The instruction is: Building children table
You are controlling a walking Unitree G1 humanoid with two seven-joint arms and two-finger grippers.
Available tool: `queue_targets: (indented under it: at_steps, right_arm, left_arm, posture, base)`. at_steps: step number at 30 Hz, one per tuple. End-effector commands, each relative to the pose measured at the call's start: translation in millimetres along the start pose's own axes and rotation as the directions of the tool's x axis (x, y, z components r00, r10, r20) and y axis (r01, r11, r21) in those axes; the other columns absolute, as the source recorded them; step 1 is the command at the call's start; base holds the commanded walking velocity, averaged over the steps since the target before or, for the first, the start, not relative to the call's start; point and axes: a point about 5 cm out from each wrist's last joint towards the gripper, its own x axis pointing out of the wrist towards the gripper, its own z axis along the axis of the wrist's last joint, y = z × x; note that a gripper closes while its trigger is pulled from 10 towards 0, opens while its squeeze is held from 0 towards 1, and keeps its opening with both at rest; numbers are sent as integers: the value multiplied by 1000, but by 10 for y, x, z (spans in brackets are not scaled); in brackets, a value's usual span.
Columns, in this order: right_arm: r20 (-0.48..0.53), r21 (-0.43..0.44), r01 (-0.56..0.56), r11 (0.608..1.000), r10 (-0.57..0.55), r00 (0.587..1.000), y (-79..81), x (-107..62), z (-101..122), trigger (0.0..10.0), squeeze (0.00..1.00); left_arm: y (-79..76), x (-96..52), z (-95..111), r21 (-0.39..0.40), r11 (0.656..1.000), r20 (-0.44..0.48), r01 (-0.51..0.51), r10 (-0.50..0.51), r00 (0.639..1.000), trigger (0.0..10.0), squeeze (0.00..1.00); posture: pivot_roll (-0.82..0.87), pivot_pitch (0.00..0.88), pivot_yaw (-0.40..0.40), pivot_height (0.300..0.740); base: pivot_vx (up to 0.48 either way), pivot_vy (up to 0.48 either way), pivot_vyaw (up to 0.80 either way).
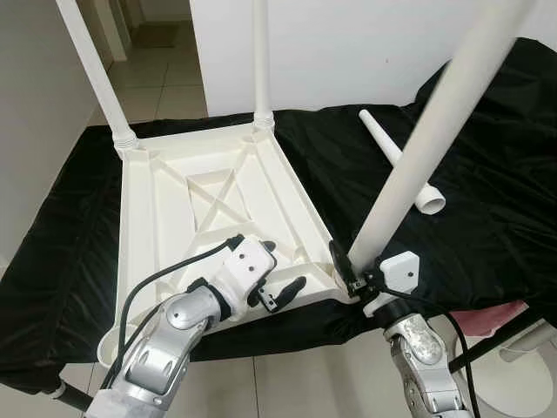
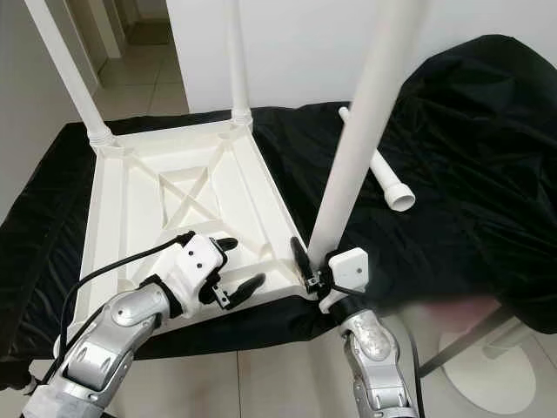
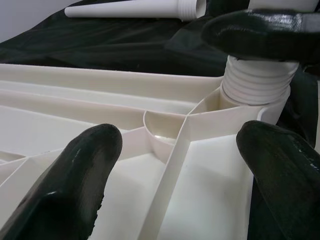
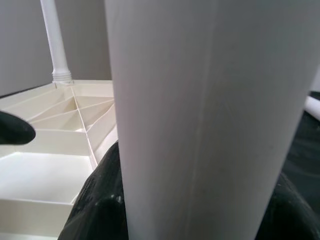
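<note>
Currently, eye view: upturned tabletop [image 1: 209, 218] on black-draped surface [image 1: 487, 218]; right claw [image 1: 352, 266] clamped on leg [image 1: 418, 148] at near corner socket. Left wrist view: left claw [image 3: 175, 165] spread open, empty, over ribbing. Spare leg [image 1: 400, 161] lies beside.

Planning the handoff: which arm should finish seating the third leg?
Right. Its end effector already grips the leg at the tabletop corner socket; the left end effector is open over the underside.

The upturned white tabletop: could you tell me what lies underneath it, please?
The tabletop rests on a black cloth that spreads out around it. Whatever supports the cloth beneath is mostly covered, but dark legs can be seen below its edge.
</note>
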Motion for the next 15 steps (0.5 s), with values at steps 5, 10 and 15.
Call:
queue_targets:
  at_steps: [5, 10, 15]
  right_arm:
    - [-152, 66, 27, 997, -17, 988, -32, -61, -241, 10000, 0]
    - [-191, 64, 44, 997, -31, 981, -52, -32, -272, 10000, 0]
    - [-265, 42, 58, 997, -45, 963, -72, 15, -315, 10000, 0]
  left_arm:
    - [30, -29, 20, 7, 999, -4, -38, 38, 999, 10000, 0]
    - [42, -32, 20, 5, 999, -3, -46, 46, 999, 10000, 0]
    - [39, -30, 27, 4, 999, -1, -46, 46, 999, 10000, 0]
  posture:
    - [-34, 35, 62, 740]
    - [-34, 34, 62, 740]
    - [-35, 36, 63, 740]
  base:
    - [0, 0, 0]
    - [0, 0, 0]
    - [0, 0, 0]
